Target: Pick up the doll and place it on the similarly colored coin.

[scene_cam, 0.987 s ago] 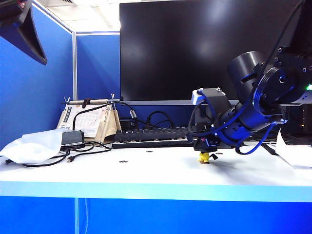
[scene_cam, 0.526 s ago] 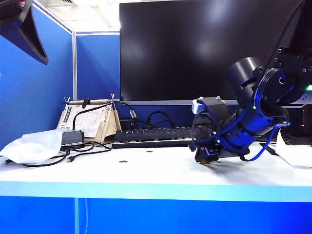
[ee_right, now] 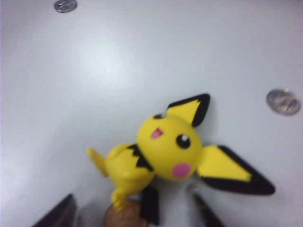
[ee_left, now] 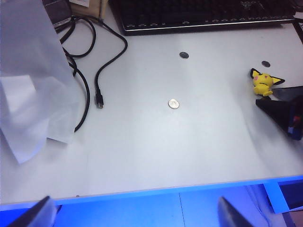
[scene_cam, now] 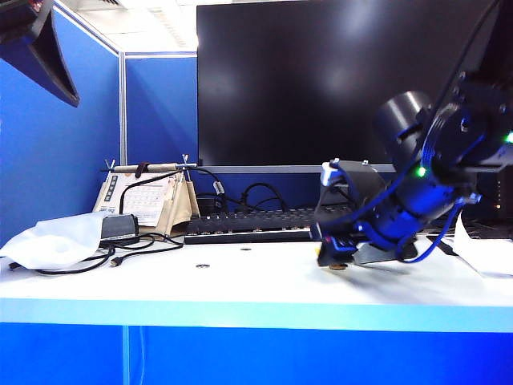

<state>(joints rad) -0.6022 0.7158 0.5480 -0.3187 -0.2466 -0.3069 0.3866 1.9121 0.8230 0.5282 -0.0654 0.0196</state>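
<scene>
Doll: the yellow doll (ee_right: 170,151) lies tipped over on the table, feet at the brass coin's edge.
Coin: only its upper edge shows by the doll's feet in the right wrist view.
Right gripper: right gripper (scene_cam: 337,255) sits low over the white table (scene_cam: 240,285), hiding the doll in the exterior view; dark fingertips (ee_right: 56,213) flank the doll with visible gaps, jaws spread, pinching nothing.
Left gripper: left gripper (ee_left: 132,215) hangs above the table's near edge, well apart from the doll; only two finger ends show, set wide apart, nothing between them.
Open room: bare tabletop lies between the grey coin (ee_left: 173,103) and the doll.
Edges: keyboard (ee_left: 203,14) bounds the far side; black cable (ee_left: 102,71) and white bag (ee_left: 28,85) bound one side.
</scene>
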